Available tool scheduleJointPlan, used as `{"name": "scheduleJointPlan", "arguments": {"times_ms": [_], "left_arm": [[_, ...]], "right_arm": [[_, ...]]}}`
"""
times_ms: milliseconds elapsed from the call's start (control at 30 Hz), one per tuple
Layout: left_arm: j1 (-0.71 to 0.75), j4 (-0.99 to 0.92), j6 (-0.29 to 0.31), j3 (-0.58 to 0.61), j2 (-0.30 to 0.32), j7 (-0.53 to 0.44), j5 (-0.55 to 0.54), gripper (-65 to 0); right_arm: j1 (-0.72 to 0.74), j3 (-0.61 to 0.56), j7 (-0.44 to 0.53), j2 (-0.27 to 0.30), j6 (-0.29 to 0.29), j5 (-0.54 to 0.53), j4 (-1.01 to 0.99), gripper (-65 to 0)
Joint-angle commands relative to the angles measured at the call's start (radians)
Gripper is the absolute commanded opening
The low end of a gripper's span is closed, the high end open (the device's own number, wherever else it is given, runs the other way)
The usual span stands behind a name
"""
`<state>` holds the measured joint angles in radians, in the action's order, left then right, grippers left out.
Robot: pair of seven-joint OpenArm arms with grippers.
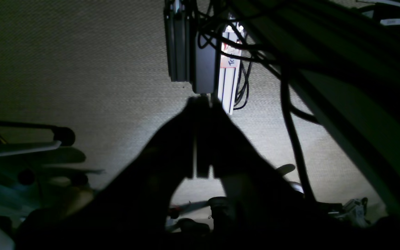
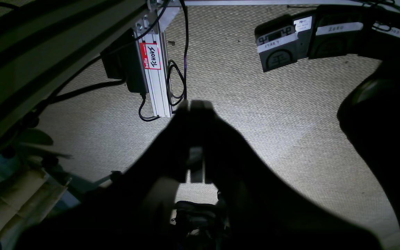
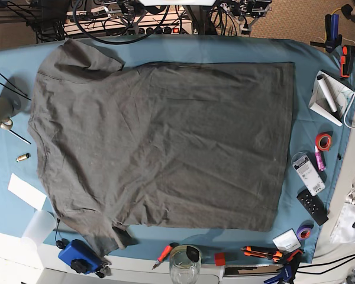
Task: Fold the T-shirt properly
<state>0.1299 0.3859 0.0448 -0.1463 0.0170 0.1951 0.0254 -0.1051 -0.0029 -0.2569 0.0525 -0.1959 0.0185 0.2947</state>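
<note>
Left wrist view: the dark left gripper (image 1: 202, 104) hangs with jaws pressed together above coarse woven beige carpet (image 1: 82, 69). Right wrist view: the right gripper (image 2: 194, 106) likewise pinched together, holding nothing. Base view: the wrinkled charcoal cotton T-shirt (image 3: 160, 148) lies flat, covering most of the teal table cloth (image 3: 305, 59), clutter lining its edges

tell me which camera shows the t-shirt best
The base view. There the T-shirt lies spread flat on the blue table cloth, seen whole from above with both sleeves showing. Neither wrist view shows the shirt at all: both look down at woven floor, past dark, closed grippers.
</note>
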Motion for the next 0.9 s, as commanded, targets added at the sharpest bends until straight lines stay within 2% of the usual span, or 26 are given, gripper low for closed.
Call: {"name": "scheduleJointPlan", "arguments": {"times_ms": [0, 167, 300, 400, 433, 567, 867], "left_arm": [[0.003, 0.005, 0.005, -0.001, 0.003, 0.006, -0.003, -65.0], [0.017, 0.005, 0.008, 0.0, 0.025, 0.01, -0.003, -65.0], [0.043, 0.007, 0.008, 0.0, 0.064, 0.01, -0.003, -65.0], [0.079, 0.037, 0.017, 0.0, 0.099, 0.019, -0.068, -65.0], [0.096, 0.056, 0.037, -0.001, 0.111, 0.026, -0.1, -65.0], [0.186, 0.166, 0.131, -0.001, 0.156, 0.045, -0.155, -65.0], [0.481, 0.568, 0.132, -0.001, 0.241, 0.052, -0.285, -65.0]], "right_arm": [[0.0, 0.002, -0.003, 0.007, -0.006, -0.003, 0.005, -65.0], [-0.022, 0.002, -0.025, 0.023, -0.006, -0.003, 0.021, -65.0], [-0.096, 0.002, -0.025, 0.05, -0.006, -0.006, 0.103, -65.0], [-0.163, 0.002, -0.036, 0.077, -0.006, -0.062, 0.189, -65.0], [-0.186, 0.002, -0.05, 0.086, -0.006, -0.084, 0.221, -65.0], [-0.288, 0.002, -0.091, 0.126, -0.006, -0.138, 0.362, -65.0], [-0.549, 0.003, -0.092, 0.229, -0.006, -0.176, 0.727, -65.0]]}}
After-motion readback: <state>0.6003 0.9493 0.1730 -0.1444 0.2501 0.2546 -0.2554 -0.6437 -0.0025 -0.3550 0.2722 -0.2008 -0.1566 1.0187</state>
